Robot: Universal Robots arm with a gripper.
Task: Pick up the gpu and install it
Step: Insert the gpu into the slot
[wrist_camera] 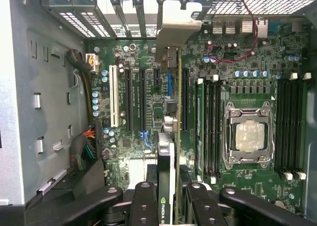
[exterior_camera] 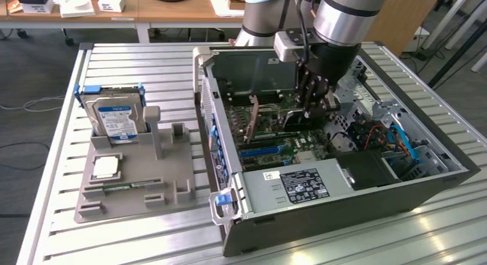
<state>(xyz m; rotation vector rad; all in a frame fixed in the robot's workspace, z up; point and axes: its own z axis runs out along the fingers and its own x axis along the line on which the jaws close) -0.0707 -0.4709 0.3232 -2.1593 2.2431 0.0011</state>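
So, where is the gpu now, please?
The gpu is held in the claw inside the open case, edge-on over the motherboard, to the exterior view's right of the hard drive.

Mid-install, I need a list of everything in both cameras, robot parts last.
table: one, silver slatted metal, under everything
computer case: one, grey, open, exterior view's right
motherboard: one, green, inside the case
processor socket: one, silver, on the motherboard
power supply: one, silver with black label, in the case
cables: several, red, orange and blue, in the case
fixture: one, grey, on the table, exterior view's left
hard drive: one, silver with blue-white label, upright in the fixture
gpu: one, black, inside the case, over the motherboard
arm: one, silver and black, reaching into the case
gripper: one, black, shut on the gpu
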